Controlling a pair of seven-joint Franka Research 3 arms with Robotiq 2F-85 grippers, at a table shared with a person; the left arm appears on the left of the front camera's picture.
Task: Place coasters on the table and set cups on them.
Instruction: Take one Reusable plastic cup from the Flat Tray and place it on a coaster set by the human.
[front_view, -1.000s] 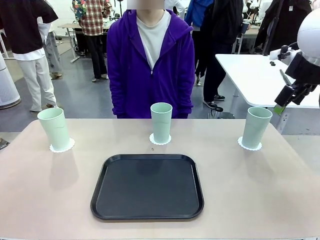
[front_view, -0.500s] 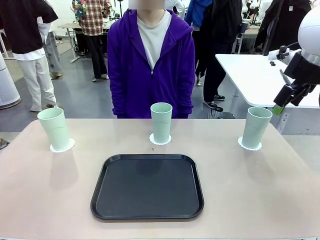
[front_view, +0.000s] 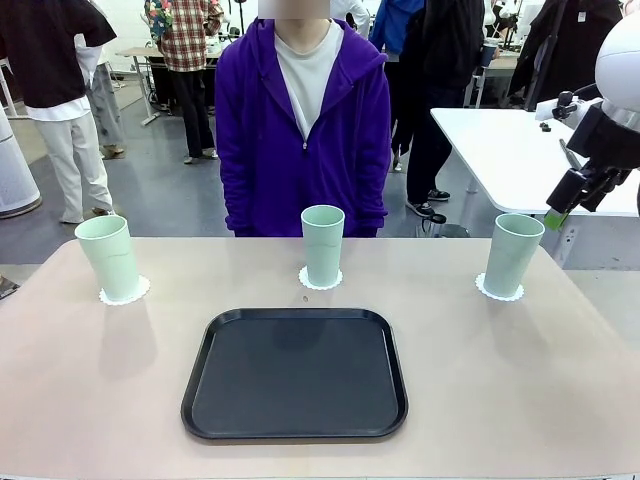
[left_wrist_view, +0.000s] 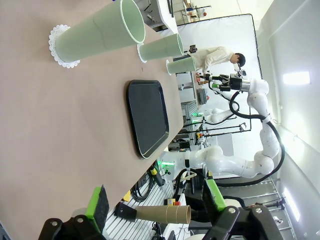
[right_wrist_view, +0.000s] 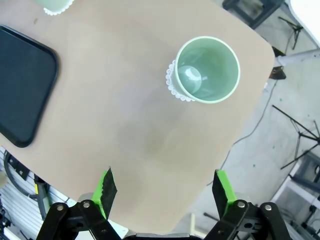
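Three pale green cups stand upright on the beige table (front_view: 90, 400), each on a white lacy coaster: the left cup (front_view: 108, 257) on its coaster (front_view: 127, 294), the middle cup (front_view: 322, 245) on its coaster (front_view: 320, 282), the right cup (front_view: 512, 255) on its coaster (front_view: 499, 291). My right gripper (front_view: 562, 207) hangs high over the table's near right corner. In the right wrist view it (right_wrist_view: 165, 187) is open and empty, looking down into the right cup (right_wrist_view: 207, 70). My left gripper (left_wrist_view: 156, 200) is open and empty, off the table's left end, well away from the nearest cup (left_wrist_view: 100, 32).
A black tray (front_view: 295, 372) with nothing on it lies in the middle of the table near my side. A person in a purple hoodie (front_view: 300, 120) stands at the far edge behind the middle cup, hands out of sight. A white table (front_view: 510, 150) stands at the back right.
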